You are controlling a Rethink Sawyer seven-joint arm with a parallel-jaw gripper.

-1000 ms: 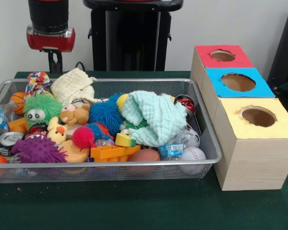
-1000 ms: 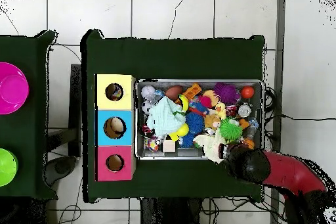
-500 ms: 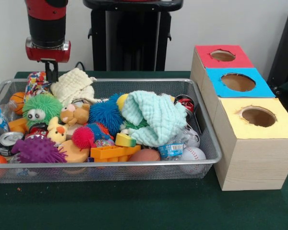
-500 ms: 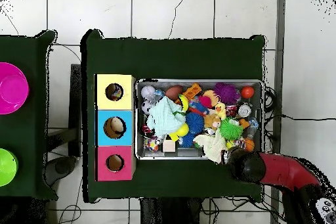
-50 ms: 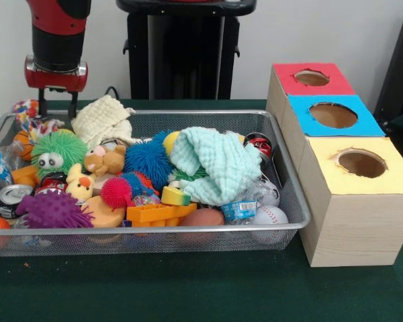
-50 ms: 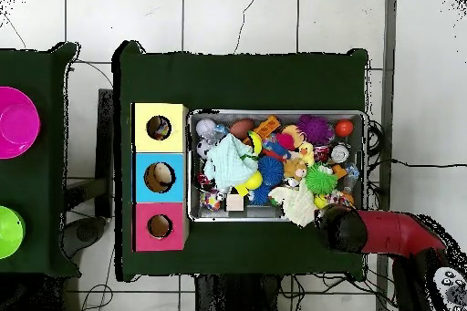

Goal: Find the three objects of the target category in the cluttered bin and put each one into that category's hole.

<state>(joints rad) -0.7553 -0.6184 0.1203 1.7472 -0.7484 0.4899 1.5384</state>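
A mesh bin [image 6: 276, 114] crammed with toys sits mid-frame on the green counter [image 6: 242, 79]. Left of it, touching, stand yellow, blue and red boxes [image 6: 160, 176]. The red arm [image 6: 383, 233] enters from lower right.

The arm enters the front view at the upper left of the frame, a red segment passing into a black cylindrical wrist and ending in a red collar. Below the collar hangs the tool [image 5: 56, 105], pointing straight down, its two thin dark fingers [image 5: 42, 105] set apart with a clear gap between them. Nothing is visible between them. In the overhead view the arm lies in the lower right of the frame, its red link running in from the right edge to the dark round wrist, which hides the tool beneath it.
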